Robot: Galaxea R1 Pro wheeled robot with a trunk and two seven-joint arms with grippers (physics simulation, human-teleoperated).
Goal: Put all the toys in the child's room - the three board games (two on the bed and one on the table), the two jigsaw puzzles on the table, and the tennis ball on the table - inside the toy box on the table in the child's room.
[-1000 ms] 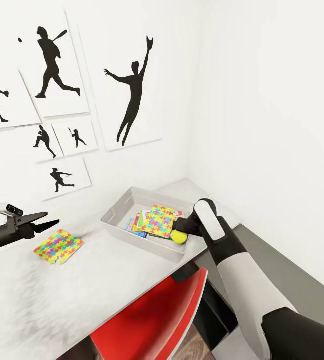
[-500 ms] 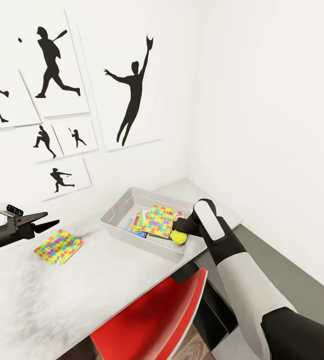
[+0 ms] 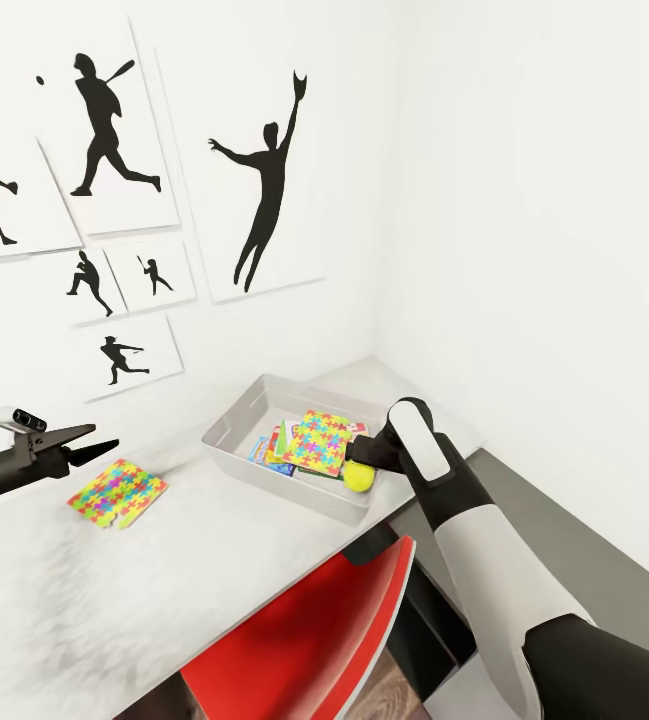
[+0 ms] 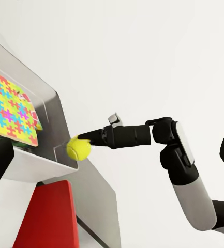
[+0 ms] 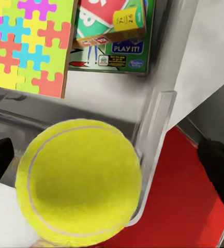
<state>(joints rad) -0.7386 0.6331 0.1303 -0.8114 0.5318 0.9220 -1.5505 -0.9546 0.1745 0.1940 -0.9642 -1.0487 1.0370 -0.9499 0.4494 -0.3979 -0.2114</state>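
Presently the small, fuzzy yellow-green tennis ball is seen at the tip of the right hand, at the near rim of the light grey, shallow plastic toy box, at that box's corner nearest the right edge of the pale grey worktop. In the right wrist view the ball sits close to one dark finger but well clear of the other, so that hand is spread wide and the ball is judged free of it. The left hand is held above the worktop with its pointed fingers spread wide apart, near a thin multicoloured jigsaw square lying flat outside the box. Inside, a second jigsaw square rests on glossy printed cardboard game boxes.

A miss could follow: the ball is round and springy, the rolled rim smooth and flared, so it may glance off the rim and roll over the worktop edge toward the red chair.
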